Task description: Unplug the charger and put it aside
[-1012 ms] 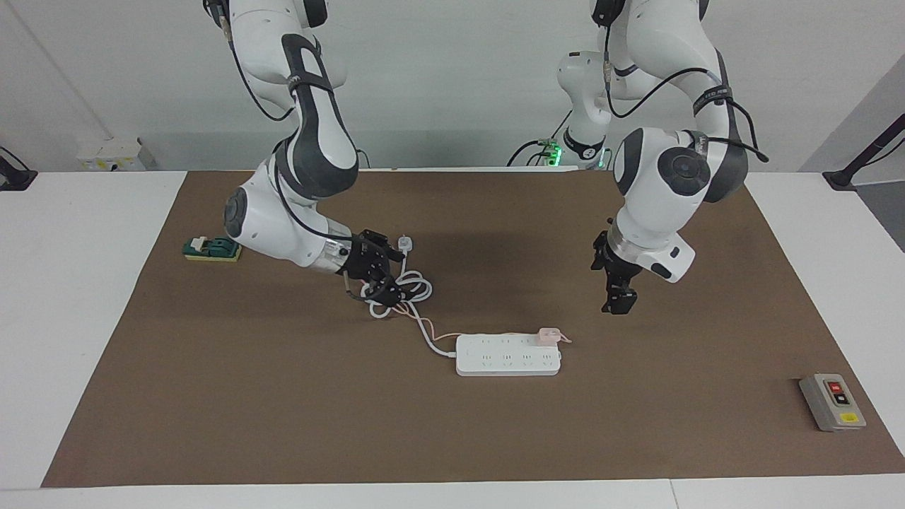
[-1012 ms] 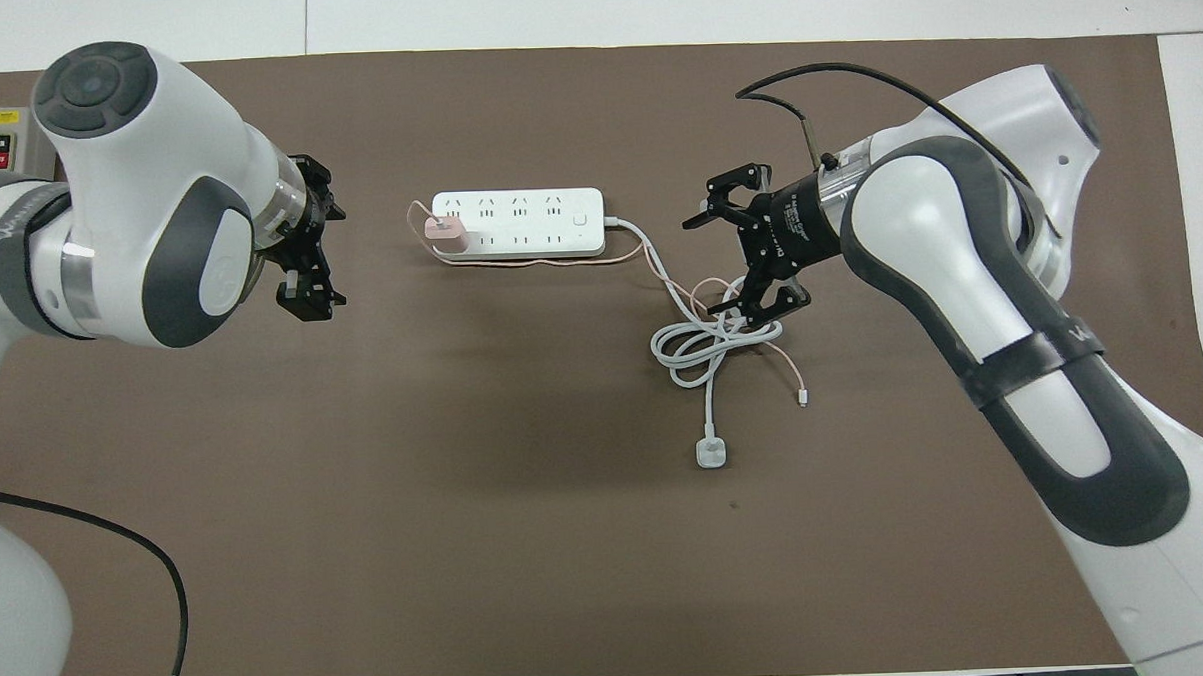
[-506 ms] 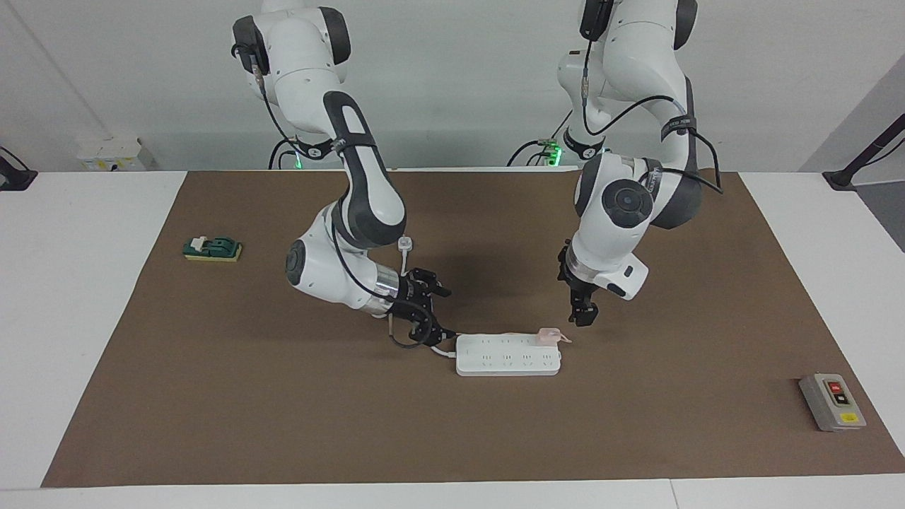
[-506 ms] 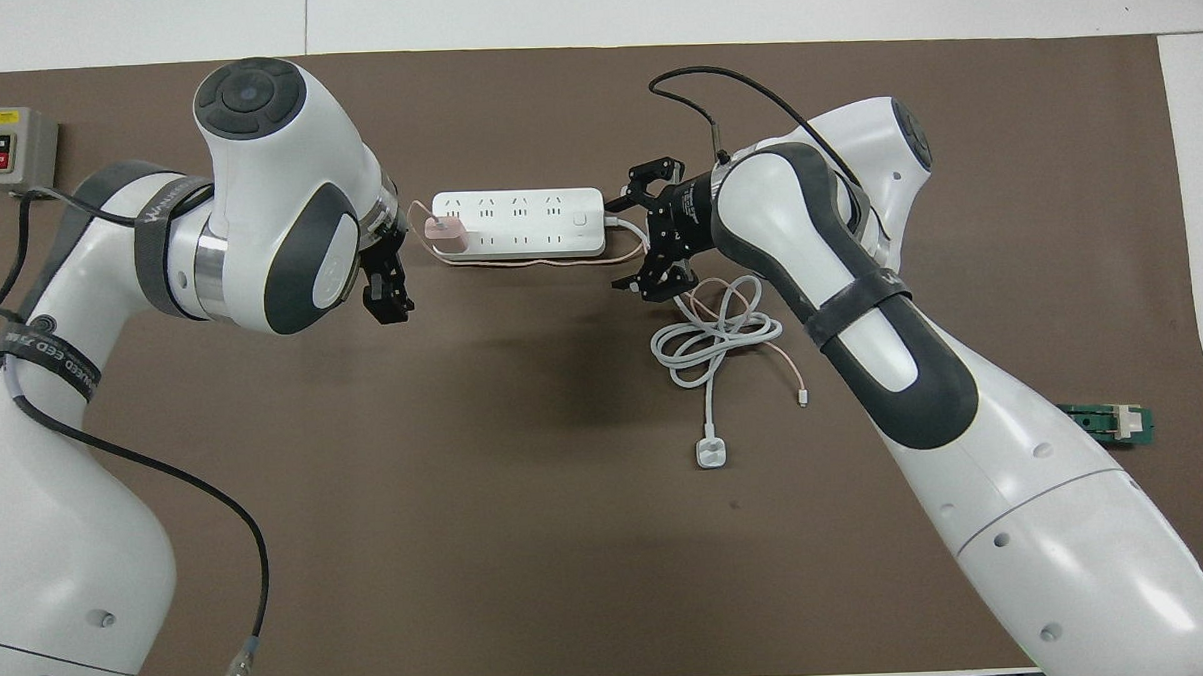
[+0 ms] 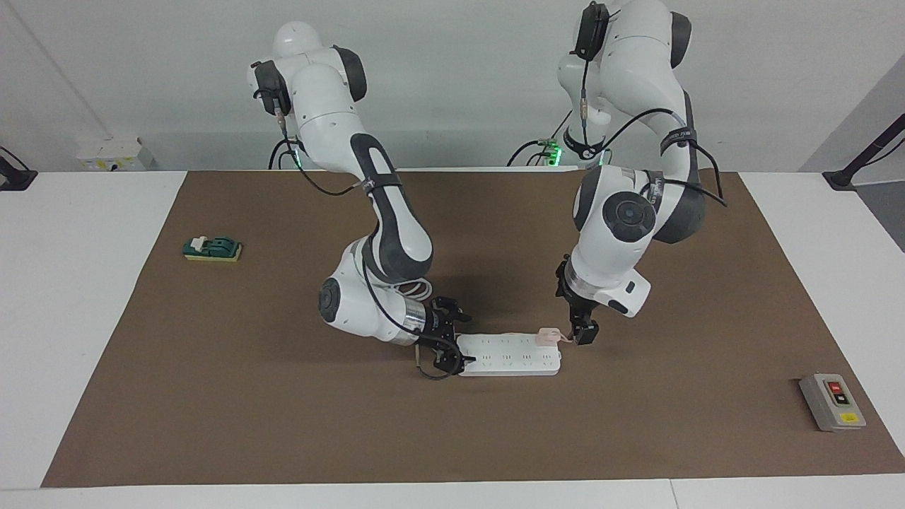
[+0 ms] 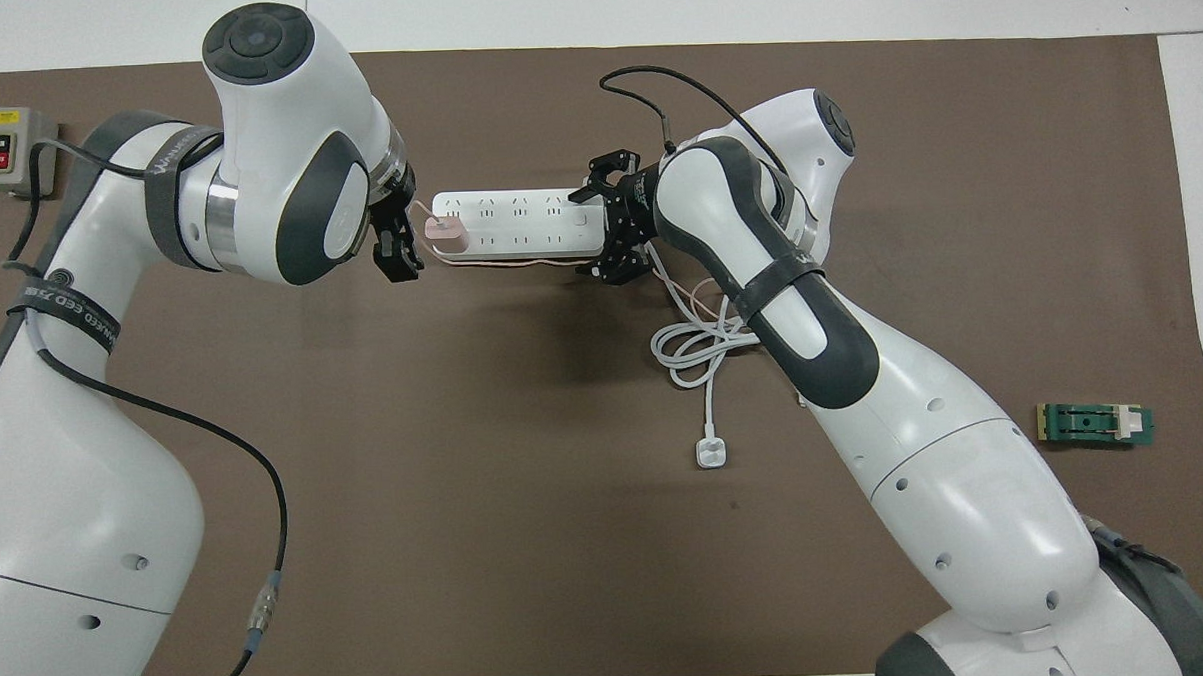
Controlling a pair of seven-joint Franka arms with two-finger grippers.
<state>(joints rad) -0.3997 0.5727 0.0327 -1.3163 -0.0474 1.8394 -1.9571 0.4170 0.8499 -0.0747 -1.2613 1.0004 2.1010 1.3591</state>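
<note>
Charger (image 5: 547,336) sits plugged into the strip (image 5: 509,355), in the socket at the end toward the left arm, its thin pink cable (image 6: 519,265) trailing along the strip's nearer edge. Over the last second both arms have swung in from well apart and closed on the strip from its two ends. The left gripper (image 5: 584,332) now hangs just beside the charger, fingers spread, not yet around it. The right gripper (image 5: 447,343) has left the cord coil and stands at the strip's cord end, jaws open and straddling that end, seemingly ready to brace it. My reading: the approach is nearly done and the pull has not begun; the left gripper needs a short shift onto the pink cube before it closes.

A white cord (image 6: 707,346) lies coiled nearer the robots, its plug (image 6: 711,454) loose on the mat (image 5: 283,424). The pink cable runs into that coil and may drag. A switch box (image 5: 832,401) and a green block (image 5: 212,248) sit well clear.
</note>
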